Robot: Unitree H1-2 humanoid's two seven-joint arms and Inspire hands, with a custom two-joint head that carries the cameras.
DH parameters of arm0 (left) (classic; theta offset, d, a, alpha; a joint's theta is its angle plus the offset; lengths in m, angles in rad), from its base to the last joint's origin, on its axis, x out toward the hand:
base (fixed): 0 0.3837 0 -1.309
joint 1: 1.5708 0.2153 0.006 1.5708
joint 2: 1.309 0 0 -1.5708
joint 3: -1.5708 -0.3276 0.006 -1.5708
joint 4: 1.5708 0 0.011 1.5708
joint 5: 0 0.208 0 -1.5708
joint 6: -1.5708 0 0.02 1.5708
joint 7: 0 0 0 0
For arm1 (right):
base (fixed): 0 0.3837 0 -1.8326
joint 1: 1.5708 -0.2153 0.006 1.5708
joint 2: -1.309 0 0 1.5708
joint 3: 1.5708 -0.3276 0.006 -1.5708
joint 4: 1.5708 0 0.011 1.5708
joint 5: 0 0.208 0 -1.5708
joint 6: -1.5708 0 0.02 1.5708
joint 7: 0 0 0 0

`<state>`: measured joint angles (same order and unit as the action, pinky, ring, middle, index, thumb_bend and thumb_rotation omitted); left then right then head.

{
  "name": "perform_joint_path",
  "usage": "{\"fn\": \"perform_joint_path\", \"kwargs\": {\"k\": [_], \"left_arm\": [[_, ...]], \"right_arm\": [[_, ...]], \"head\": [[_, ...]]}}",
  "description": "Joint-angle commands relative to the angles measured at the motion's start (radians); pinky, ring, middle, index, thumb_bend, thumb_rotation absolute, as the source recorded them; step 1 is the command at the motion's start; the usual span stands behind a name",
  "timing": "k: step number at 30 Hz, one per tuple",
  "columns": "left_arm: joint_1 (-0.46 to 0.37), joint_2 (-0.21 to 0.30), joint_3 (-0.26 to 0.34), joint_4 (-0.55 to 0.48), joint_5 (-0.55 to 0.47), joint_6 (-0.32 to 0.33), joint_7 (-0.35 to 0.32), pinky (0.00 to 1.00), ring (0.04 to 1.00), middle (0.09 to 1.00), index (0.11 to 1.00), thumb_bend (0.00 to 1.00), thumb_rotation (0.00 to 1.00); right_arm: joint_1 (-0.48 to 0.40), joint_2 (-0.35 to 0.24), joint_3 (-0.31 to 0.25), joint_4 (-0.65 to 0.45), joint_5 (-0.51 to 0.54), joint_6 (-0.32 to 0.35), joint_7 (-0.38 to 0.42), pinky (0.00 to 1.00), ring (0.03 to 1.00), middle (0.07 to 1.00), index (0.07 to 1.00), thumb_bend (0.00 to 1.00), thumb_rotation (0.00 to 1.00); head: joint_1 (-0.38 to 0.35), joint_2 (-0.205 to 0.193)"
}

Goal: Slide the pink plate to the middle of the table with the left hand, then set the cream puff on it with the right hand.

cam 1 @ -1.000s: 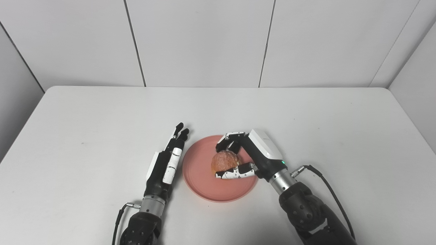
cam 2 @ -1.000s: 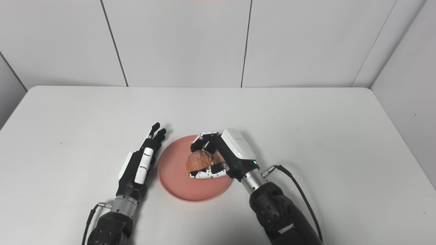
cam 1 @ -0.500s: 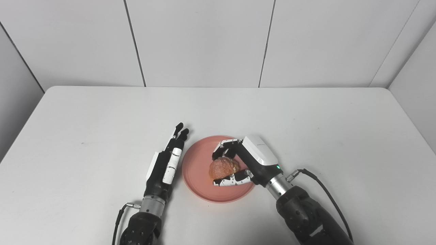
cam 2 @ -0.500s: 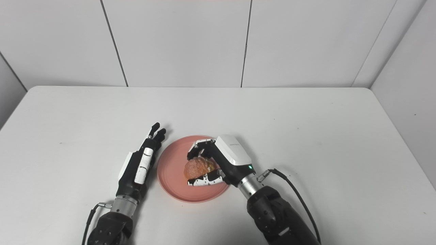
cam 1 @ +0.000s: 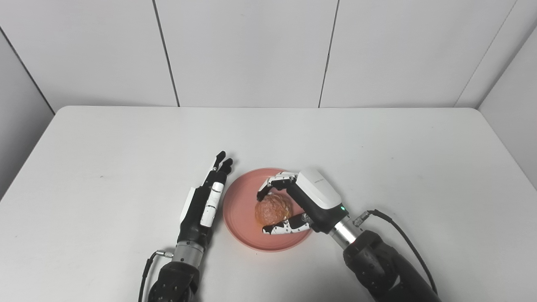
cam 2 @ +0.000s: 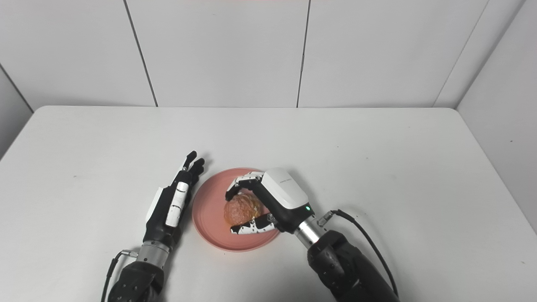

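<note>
While the round pink plate (cam 1: 241, 209) is lying at lower centre of the frame, the brown, wrinkled cream puff (cam 1: 273, 208) is being held on it by the right hand (cam 1: 308, 200). The left hand (cam 1: 204, 201) is being kept flat and empty, fingers straight, just left of the plate on the white table (cam 1: 126, 147).

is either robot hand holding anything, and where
The right robot hand grips the cream puff by its sides, over the pink plate. The left robot hand holds nothing.

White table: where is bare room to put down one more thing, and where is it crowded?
The white table is bare from the back wall to the round pink plate, and along its left and right sides. The crowded part is front centre: the left hand lies beside the plate, and the right hand holds the brown cream puff over it.
</note>
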<state>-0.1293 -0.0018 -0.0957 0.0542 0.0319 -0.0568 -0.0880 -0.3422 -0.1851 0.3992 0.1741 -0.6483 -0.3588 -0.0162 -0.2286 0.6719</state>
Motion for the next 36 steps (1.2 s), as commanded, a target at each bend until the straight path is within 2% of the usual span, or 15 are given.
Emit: {"fn": "perform_joint_path", "kwargs": {"k": [1, 2, 3, 4, 6, 16, 24, 27, 32, 36], "left_arm": [[0.02, -0.007, -0.01, 0.002, 0.004, 0.006, -0.001, 1.0, 0.959, 0.949, 0.947, 0.63, 1.0], [0.02, -0.006, -0.011, 0.002, 0.003, 0.006, -0.002, 1.0, 0.961, 0.951, 0.948, 0.63, 1.0], [0.02, -0.006, -0.01, 0.003, 0.002, 0.004, -0.002, 1.0, 0.964, 0.952, 0.95, 0.63, 1.0], [0.02, -0.006, -0.01, 0.005, 0.003, 0.001, -0.001, 1.0, 0.966, 0.952, 0.95, 0.63, 1.0], [0.019, -0.005, -0.011, 0.005, 0.005, 0.0, -0.001, 1.0, 0.963, 0.95, 0.949, 0.62, 1.0], [0.022, -0.004, -0.011, -0.003, 0.003, 0.016, -0.003, 1.0, 0.966, 0.949, 0.947, 0.63, 1.0], [0.021, -0.003, -0.011, 0.005, 0.004, 0.0, -0.003, 1.0, 0.969, 0.953, 0.949, 0.64, 1.0], [0.022, -0.006, -0.007, 0.0, -0.006, 0.002, -0.004, 1.0, 0.969, 0.951, 0.946, 0.63, 1.0], [0.023, -0.004, -0.007, -0.007, -0.009, 0.009, -0.006, 1.0, 0.979, 0.964, 0.959, 0.62, 1.0], [0.024, -0.007, -0.003, -0.005, -0.012, 0.005, -0.002, 1.0, 0.975, 0.961, 0.955, 0.62, 1.0]], "right_arm": [[-0.037, -0.007, -0.011, -0.02, -0.002, -0.049, -0.023, 0.64, 0.704, 0.736, 0.499, 0.5, 0.16], [-0.037, -0.008, -0.012, -0.021, -0.003, -0.05, -0.021, 0.65, 0.711, 0.74, 0.499, 0.5, 0.16], [-0.037, -0.009, -0.013, -0.022, -0.002, -0.049, -0.016, 0.65, 0.72, 0.747, 0.652, 0.53, 0.28], [-0.037, -0.01, -0.014, -0.024, -0.002, -0.048, -0.013, 0.66, 0.726, 0.751, 0.705, 0.55, 0.33], [-0.037, -0.011, -0.017, -0.027, 0.0, -0.045, -0.009, 0.68, 0.739, 0.76, 0.753, 0.58, 0.38], [-0.031, -0.012, -0.029, -0.039, 0.015, -0.045, -0.004, 0.75, 0.791, 0.812, 0.816, 0.61, 0.51], [-0.014, -0.007, -0.044, -0.055, 0.058, -0.039, 0.005, 0.82, 0.874, 0.91, 0.893, 0.63, 0.68], [0.01, 0.015, -0.072, -0.066, 0.127, -0.03, -0.002, 0.87, 0.914, 0.943, 0.941, 0.62, 0.72], [0.062, 0.07, -0.14, -0.091, 0.194, 0.007, -0.032, 0.9, 0.966, 0.997, 0.999, 0.66, 0.89], [0.101, 0.119, -0.194, -0.129, 0.333, 0.067, 0.006, 0.99, 0.998, 1.0, 1.0, 0.6, 0.93]], "head": [[0.0, 0.002], [0.0, 0.002], [0.0, 0.002], [0.0, 0.002], [0.0, 0.002], [0.001, 0.002], [0.002, 0.006], [0.001, 0.006], [0.005, 0.004], [0.006, 0.004]]}}
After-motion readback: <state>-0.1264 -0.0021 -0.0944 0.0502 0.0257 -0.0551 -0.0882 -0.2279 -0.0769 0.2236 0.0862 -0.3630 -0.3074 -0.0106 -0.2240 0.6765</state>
